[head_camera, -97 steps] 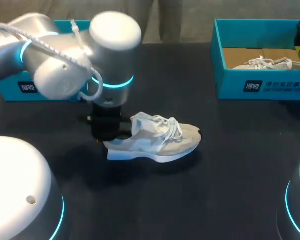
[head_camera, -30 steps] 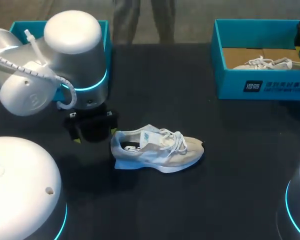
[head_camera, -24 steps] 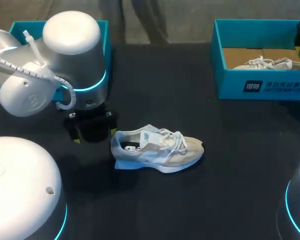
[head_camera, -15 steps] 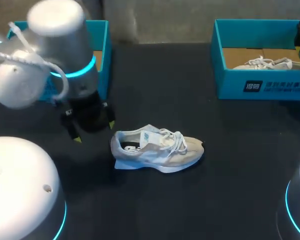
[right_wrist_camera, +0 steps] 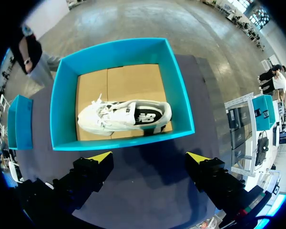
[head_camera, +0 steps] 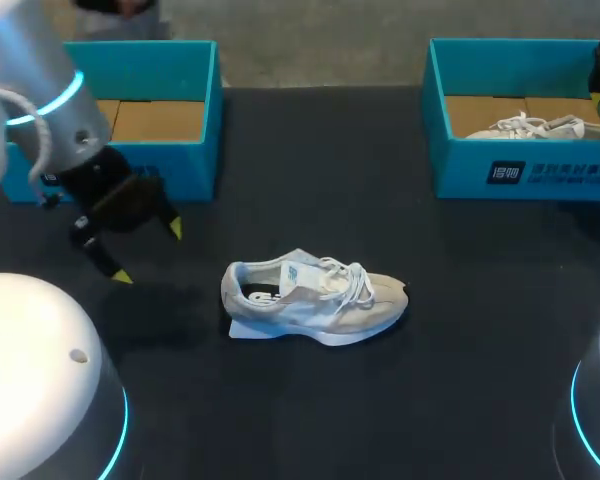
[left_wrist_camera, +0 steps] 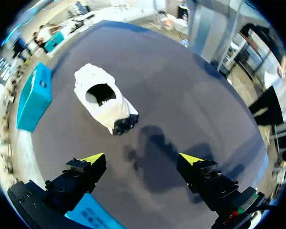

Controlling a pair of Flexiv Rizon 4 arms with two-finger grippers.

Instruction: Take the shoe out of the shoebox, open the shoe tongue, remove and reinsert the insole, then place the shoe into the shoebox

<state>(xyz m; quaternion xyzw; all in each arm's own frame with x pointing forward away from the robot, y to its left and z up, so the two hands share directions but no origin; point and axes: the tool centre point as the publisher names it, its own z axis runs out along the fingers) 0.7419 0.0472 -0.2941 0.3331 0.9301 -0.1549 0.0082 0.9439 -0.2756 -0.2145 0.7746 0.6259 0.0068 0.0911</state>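
A white and beige shoe lies upright on the black table, toe to the right, tongue pulled up. In the left wrist view the same shoe is ahead of the fingers, heel nearest, its mouth showing dark inside. My left gripper hangs open and empty to the left of the heel, well apart from it. My right gripper is open and empty above the near wall of the right shoebox. Part of it shows at the right edge of the head view.
The right teal shoebox at the back right holds a second white shoe, also seen in the right wrist view as the boxed shoe. A left teal shoebox with a cardboard floor stands at the back left, close behind my left gripper.
My left arm has drawn back from the shoe's heel, up and to the left, with its gripper open. The shoe has shifted a little to the front and right.
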